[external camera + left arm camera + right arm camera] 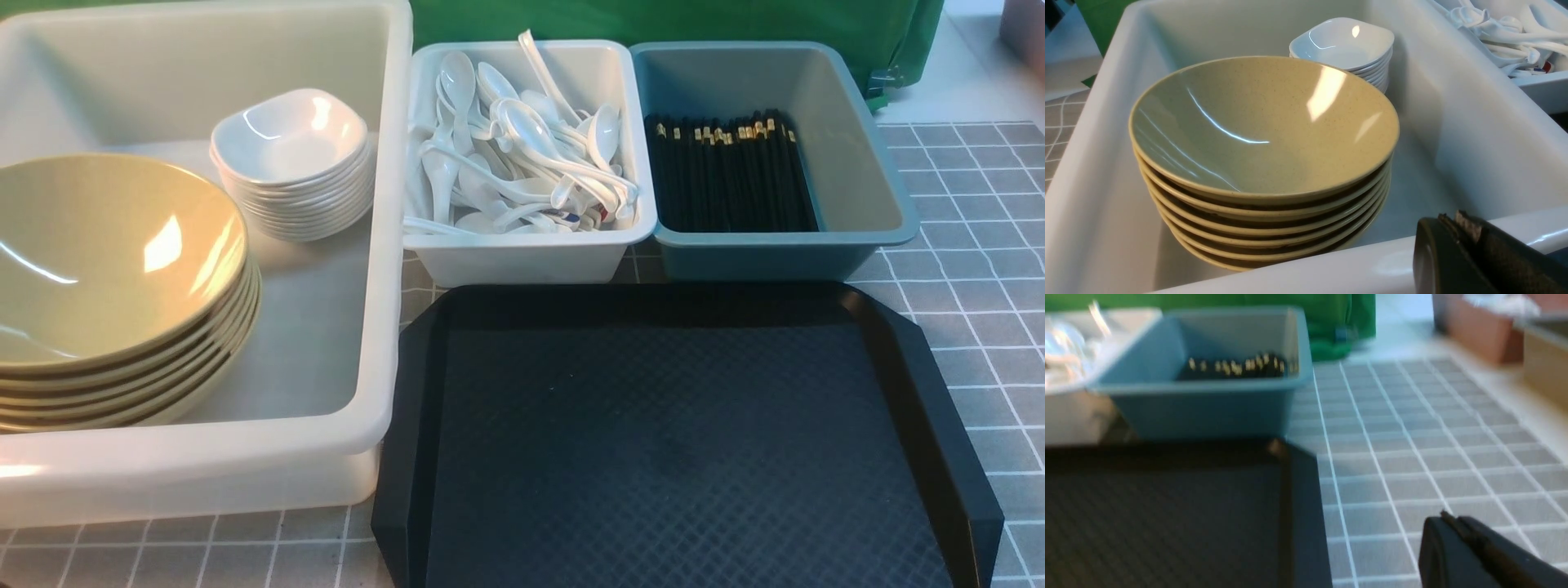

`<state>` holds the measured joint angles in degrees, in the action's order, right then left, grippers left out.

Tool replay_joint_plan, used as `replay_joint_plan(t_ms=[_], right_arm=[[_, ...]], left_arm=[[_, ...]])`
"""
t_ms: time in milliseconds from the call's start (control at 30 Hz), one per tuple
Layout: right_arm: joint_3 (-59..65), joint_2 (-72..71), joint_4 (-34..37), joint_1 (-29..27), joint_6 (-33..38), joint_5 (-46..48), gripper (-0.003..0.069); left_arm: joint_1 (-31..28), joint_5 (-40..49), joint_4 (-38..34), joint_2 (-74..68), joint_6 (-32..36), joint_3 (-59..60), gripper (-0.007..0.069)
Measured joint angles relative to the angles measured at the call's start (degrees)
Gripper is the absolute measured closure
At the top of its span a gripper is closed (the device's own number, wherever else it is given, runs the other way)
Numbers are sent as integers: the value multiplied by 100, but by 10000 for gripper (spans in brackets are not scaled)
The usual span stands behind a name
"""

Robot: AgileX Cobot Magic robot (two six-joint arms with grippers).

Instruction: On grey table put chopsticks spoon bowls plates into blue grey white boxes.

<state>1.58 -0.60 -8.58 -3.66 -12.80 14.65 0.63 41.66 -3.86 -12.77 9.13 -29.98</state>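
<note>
The front view takes in the whole layout and shows neither arm; on the grey table (971,245) the large milky white box (384,245) stands at the left, holding a stack of olive-yellow bowls (114,261) at its near left and a stack of small white plates (290,159) behind them, near the far right wall; the two stacks stand near each other, with bare floor along the box's right side; just right of it, the small white box (522,257) is heaped with white soup spoons (522,155), and the blue-grey box (865,163), touching it side by side, holds black chopsticks (727,175) laid along its left part, gold bands at the far end, its right part bare; a black octagonal tray (678,441) lies in front of the two small boxes with nothing on it, and open tiled table runs along its right edge. The left wrist view alone shows the left gripper (1457,228), jaws pressed together and holding nothing, just outside the near rim of the large box; it also shows seven or so bowls nested. The right wrist view, blurred, alone shows the right gripper (1449,526), clenched and empty, above bare tiles beside the tray's right edge, with brown containers (1478,326) beyond the table. No writing is legible anywhere.
</note>
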Motion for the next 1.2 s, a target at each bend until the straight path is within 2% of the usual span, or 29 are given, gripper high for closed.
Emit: replay_joint_plan(t_ms=[233, 567, 1200], right_arm=[[3, -6, 0, 0, -90, 342, 627], [3, -6, 0, 245, -90, 356, 627], [3, -6, 0, 250, -90, 356, 625]], left_arm=[[0, 12, 5, 0, 0, 0, 636], [0, 12, 5, 0, 0, 0, 636], [0, 12, 5, 0, 0, 0, 636]])
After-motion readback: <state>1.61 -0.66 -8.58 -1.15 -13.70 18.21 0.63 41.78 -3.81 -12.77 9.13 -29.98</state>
